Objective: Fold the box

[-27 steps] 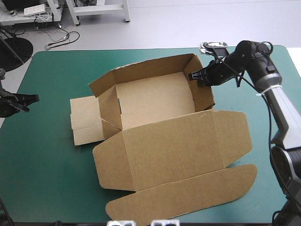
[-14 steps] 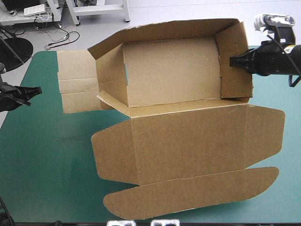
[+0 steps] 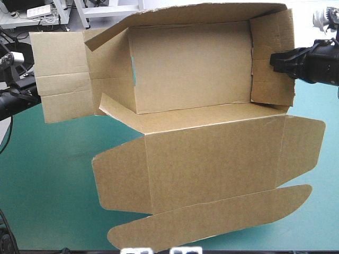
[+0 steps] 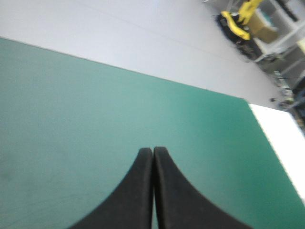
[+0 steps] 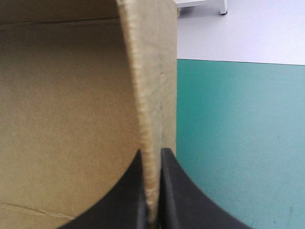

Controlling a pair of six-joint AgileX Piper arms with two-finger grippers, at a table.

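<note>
From above, found the box (image 3: 196, 69) tipped up and apparently held off the teal-green cover (image 3: 47, 185), over the far half of the table and reaching past its far edge; noted the right gripper (image 3: 274, 59) clamped on the right wall (image 3: 265, 79), fingers all but together with the board between; counted the far wall (image 3: 185, 18) and right wall as standing, the left side only half up, with its long creased flap (image 3: 61, 74) splayed out to the left and not tucked; saw the lid (image 3: 212, 159) spread open toward the near edge, the rounded tuck flap (image 3: 212, 219) nearest of all; spotted the left gripper (image 3: 24, 95) at the table's left edge, fingers reaching in under that loose flap and seemingly not touching it. Along the left wrist, met only bare cover (image 4: 71, 119) ahead of the left gripper (image 4: 153, 151), fingers pressed together on nothing. Along the right wrist, confirmed the right gripper (image 5: 152, 160) pinched on the edge of the right wall (image 5: 150, 71), with the box's brown inside (image 5: 62, 119) to one side of the fingers and cover (image 5: 238, 143) to the other. Judged the work roughly midway: tray partly formed; left to do, probably, raising the left side, folding its flap over and tucking it in, then setting the tray down with the lid flat.
</note>
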